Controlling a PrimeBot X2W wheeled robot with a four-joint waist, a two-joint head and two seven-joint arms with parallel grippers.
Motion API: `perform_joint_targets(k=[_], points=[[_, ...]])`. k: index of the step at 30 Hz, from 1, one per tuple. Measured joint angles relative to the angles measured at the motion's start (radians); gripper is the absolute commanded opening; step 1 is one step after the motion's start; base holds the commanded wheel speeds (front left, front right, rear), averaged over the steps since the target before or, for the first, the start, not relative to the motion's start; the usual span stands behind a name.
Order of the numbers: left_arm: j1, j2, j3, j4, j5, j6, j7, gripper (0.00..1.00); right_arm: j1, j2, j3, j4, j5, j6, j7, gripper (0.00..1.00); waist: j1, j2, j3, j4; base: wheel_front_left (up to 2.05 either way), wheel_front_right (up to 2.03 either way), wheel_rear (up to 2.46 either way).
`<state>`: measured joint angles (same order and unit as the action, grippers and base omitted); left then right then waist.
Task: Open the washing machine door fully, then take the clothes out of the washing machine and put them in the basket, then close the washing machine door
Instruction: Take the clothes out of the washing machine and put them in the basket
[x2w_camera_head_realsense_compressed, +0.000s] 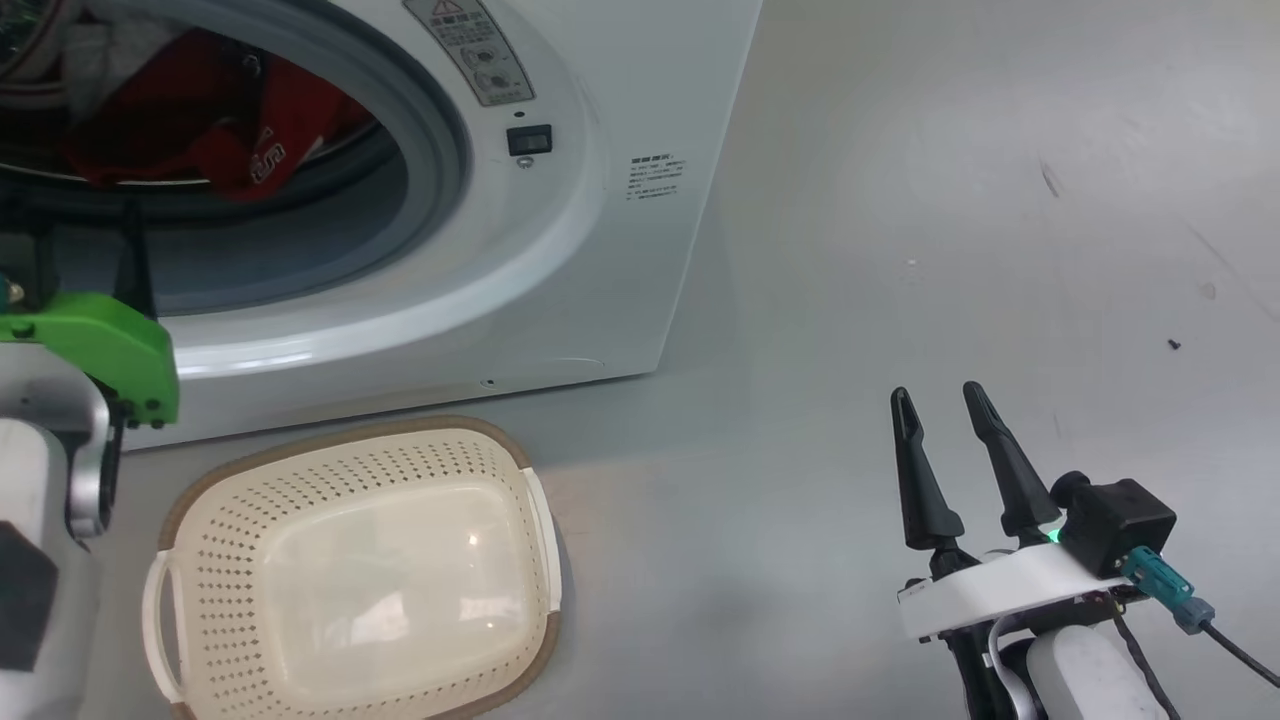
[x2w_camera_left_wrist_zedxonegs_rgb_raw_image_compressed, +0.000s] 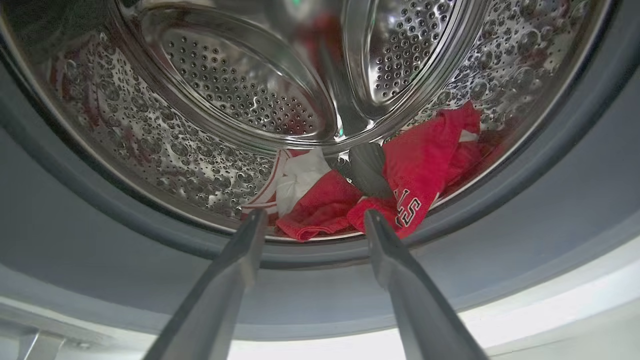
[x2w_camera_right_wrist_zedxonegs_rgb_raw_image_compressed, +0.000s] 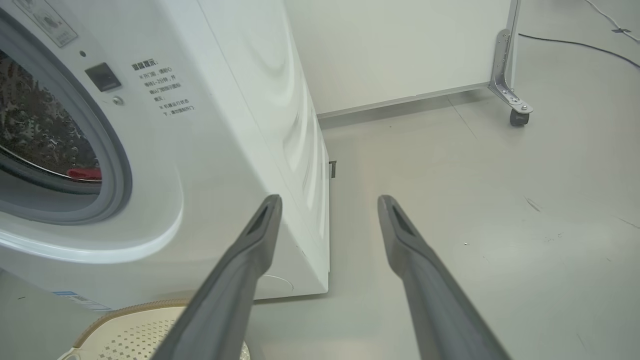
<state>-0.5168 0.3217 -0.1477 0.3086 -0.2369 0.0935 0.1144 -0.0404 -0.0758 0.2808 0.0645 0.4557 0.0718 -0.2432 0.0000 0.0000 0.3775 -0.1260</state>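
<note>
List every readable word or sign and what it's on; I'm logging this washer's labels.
"S": last letter of folded lettering on the clothes.
Warning triangle: on the grey sticker on the washing machine; its print is too small to read.
Chinese notice on its front: too blurred to read.
Blue label at its base: unreadable.

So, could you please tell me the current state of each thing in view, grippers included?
Big white front-loading washing machine: loading mouth open.
Bright red clothes with white trim: bunched inside the steel drum, not gripped.
Small cream perforated plastic basket: upright on the grey floor, empty.
Left gripper: fingers open, empty, pointing into the drum.
Right gripper: fingers open, empty, over the floor.
</note>
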Motion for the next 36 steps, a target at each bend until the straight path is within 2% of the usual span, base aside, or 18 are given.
perform_joint_targets(k=[9,16,25,36], points=[[-0.165,0.038,0.002,0.058,0.055,0.007,0.112,1.00,-0.074,0.012,0.019,0.003,0.002,0.009,0.000,1.00,0.0000,0.0000,0.110,-0.061,0.00,0.00,0.00],[-0.222,0.057,0.015,0.141,0.105,0.015,0.170,1.00,-0.113,0.015,0.035,0.025,0.012,0.020,-0.001,1.00,0.0001,0.0000,0.181,-0.096,0.00,0.00,0.00],[-0.270,0.076,0.046,0.215,0.142,0.016,0.176,1.00,-0.139,0.019,0.034,0.063,0.023,0.023,-0.003,1.00,0.0001,0.0000,0.230,-0.133,0.00,0.00,0.00],[-0.334,0.081,0.071,0.269,0.170,0.017,0.182,1.00,-0.163,0.020,0.029,0.074,0.026,0.024,-0.004,1.00,0.0001,0.0000,0.242,-0.129,0.00,0.00,0.00]])
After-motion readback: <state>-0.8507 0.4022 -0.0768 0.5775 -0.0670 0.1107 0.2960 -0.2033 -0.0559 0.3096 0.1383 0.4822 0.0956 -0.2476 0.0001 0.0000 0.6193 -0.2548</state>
